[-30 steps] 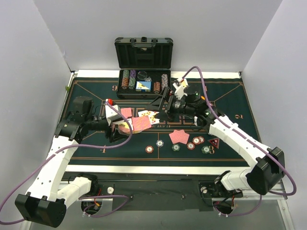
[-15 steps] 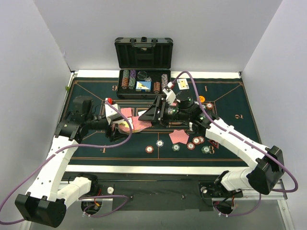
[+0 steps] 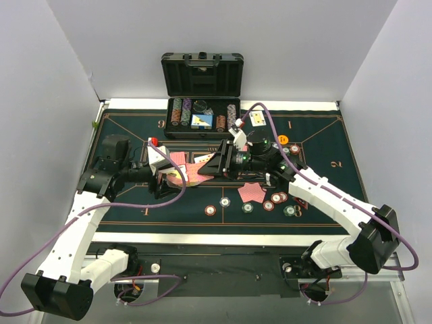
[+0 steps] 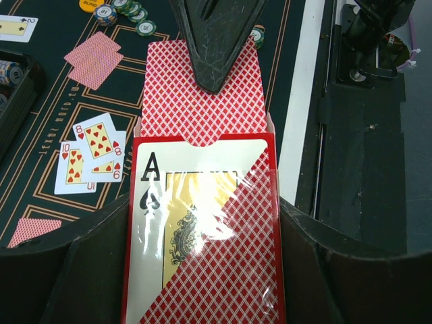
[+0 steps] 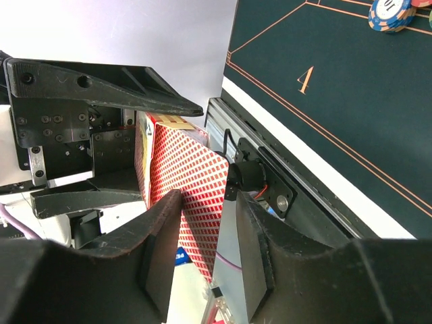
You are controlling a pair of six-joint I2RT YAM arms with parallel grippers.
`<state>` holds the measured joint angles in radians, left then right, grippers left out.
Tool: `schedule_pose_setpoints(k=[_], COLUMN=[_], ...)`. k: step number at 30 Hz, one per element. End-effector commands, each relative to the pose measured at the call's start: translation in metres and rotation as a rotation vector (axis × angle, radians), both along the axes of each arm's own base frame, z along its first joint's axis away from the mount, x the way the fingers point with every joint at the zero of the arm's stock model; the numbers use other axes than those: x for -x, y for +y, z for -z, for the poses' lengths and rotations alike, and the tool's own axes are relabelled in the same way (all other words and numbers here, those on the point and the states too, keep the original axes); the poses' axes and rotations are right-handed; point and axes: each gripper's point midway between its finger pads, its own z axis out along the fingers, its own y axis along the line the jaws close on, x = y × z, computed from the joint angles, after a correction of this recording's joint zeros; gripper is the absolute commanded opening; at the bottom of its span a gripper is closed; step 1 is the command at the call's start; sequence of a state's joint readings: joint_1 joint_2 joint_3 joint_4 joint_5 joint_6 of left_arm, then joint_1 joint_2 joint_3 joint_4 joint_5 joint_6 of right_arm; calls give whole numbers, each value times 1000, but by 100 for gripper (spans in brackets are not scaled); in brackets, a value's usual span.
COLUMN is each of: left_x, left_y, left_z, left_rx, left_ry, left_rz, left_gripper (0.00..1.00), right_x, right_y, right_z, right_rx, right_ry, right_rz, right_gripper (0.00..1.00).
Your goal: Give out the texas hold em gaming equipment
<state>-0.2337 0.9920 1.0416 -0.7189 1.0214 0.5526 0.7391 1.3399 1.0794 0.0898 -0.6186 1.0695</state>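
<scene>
My left gripper is shut on a red card box with an ace of spades on its front, held above the felt left of centre. A red-backed card sticks out of the box's open end. My right gripper has come in from the right, with one finger lying over that card. Its jaws straddle the card, and a gap still shows on one side. Round striped chips and a red-backed card pair lie on the felt.
The open black case with racked chip rows stands at the far edge. Face-up heart cards, a face-up card and an orange disc lie on the green felt. More chips sit near the front line.
My right gripper has swung left to the card box, and its jaws have narrowed around the protruding card. The left gripper and the box have stayed put.
</scene>
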Motion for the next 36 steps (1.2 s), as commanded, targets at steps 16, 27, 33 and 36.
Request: schedule_pose_setpoints(k=[16,27,33,36], left_x=[-3,-3,-1,-1], left_y=[-5,-5,-5,-4], left_z=[-27,-25,-24,-26], left_rx=[59,58,55,54], left_ry=[-95,-96,-95,-96], left_rz=[30,29,31,30], left_gripper=[2,2,1,2], right_x=[-15,-24,-41,-51], right_y=[-34,-47,-67,-79], right_z=[-21,-37,-57,-63], right_rx=[-13,-42,-65,-52], right_ry=[-38,-50,-96,-102], right_rz=[57,102,158,190], right_gripper=[30,6,0,1])
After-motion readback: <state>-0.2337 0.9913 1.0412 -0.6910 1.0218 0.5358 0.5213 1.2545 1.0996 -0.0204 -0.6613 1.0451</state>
